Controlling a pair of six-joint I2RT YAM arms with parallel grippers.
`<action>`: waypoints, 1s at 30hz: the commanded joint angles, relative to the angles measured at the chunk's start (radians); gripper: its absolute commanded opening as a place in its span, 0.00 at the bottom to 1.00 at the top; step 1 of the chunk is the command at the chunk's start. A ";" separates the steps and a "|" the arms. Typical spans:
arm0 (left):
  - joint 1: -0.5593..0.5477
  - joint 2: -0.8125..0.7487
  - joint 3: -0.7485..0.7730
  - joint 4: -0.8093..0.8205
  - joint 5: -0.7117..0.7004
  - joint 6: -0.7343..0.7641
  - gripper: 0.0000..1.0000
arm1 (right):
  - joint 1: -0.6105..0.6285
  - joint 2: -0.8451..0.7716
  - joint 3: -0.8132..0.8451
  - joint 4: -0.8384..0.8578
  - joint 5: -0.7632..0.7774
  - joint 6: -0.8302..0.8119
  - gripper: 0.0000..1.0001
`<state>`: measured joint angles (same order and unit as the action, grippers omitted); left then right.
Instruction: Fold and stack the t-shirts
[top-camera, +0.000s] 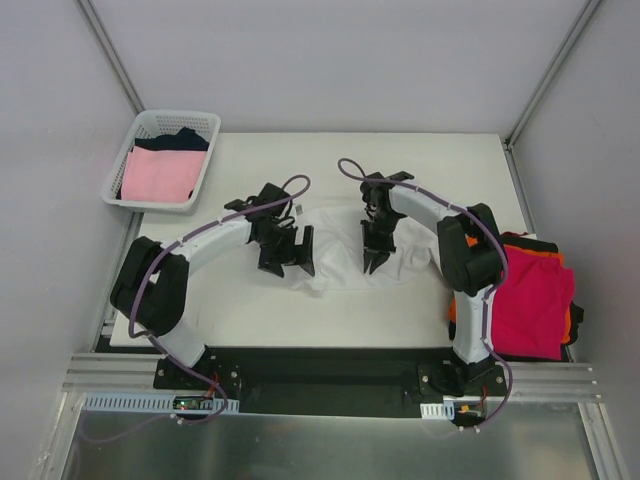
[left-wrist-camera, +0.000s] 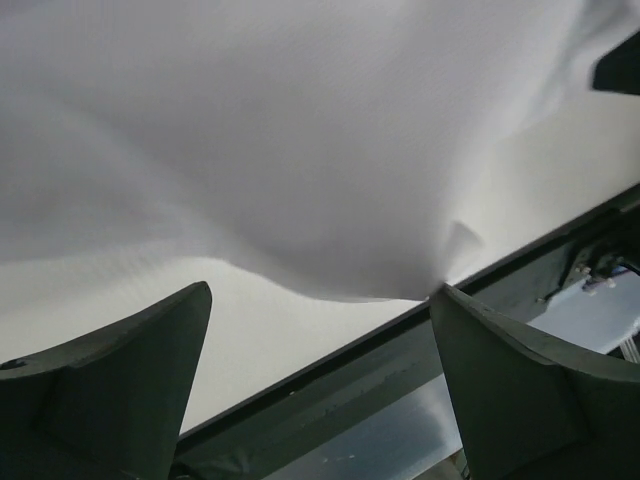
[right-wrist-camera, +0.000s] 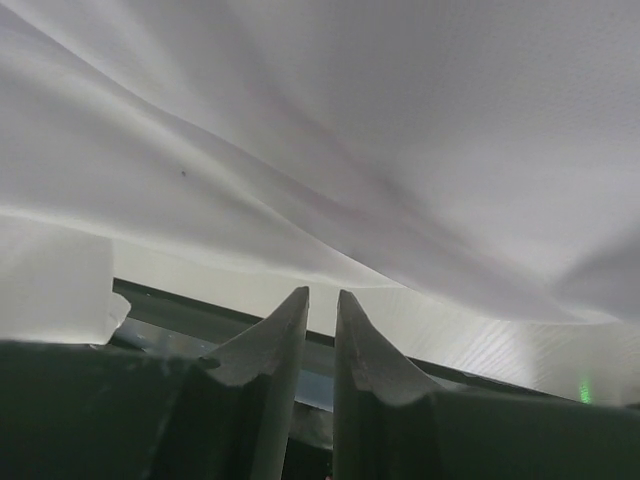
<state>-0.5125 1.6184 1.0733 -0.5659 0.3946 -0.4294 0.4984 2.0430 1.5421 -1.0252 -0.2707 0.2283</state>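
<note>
A white t-shirt (top-camera: 338, 262) lies crumpled in the middle of the table, between my two grippers. My left gripper (top-camera: 288, 264) stands open at the shirt's left edge. In the left wrist view the white cloth (left-wrist-camera: 300, 150) hangs just ahead of the left gripper (left-wrist-camera: 320, 292), its hem touching the right fingertip (left-wrist-camera: 452, 305), with nothing between the jaws. My right gripper (top-camera: 372, 262) is over the shirt's right part. In the right wrist view the right gripper (right-wrist-camera: 322, 292) has its jaws shut to a thin slit with no cloth in it, and the white cloth (right-wrist-camera: 400, 130) lies ahead.
A stack with a magenta-red shirt (top-camera: 530, 300) on top of an orange one (top-camera: 572, 318) sits at the table's right edge beside the right arm. A white lattice basket (top-camera: 133, 140) at the back left holds a pale pink shirt (top-camera: 160, 175) and a navy one (top-camera: 182, 139).
</note>
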 joint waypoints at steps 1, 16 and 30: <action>-0.030 0.046 0.140 0.063 0.078 -0.016 0.90 | 0.005 -0.081 -0.030 -0.027 0.024 -0.018 0.21; -0.037 0.117 0.131 0.064 0.046 -0.071 0.44 | -0.015 -0.089 -0.059 -0.019 0.030 -0.050 0.21; 0.060 -0.006 -0.044 -0.144 -0.189 -0.106 0.00 | -0.063 -0.119 -0.083 -0.012 0.041 -0.078 0.21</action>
<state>-0.5049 1.6829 1.0481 -0.5610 0.3454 -0.5335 0.4526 1.9858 1.4582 -1.0176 -0.2466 0.1757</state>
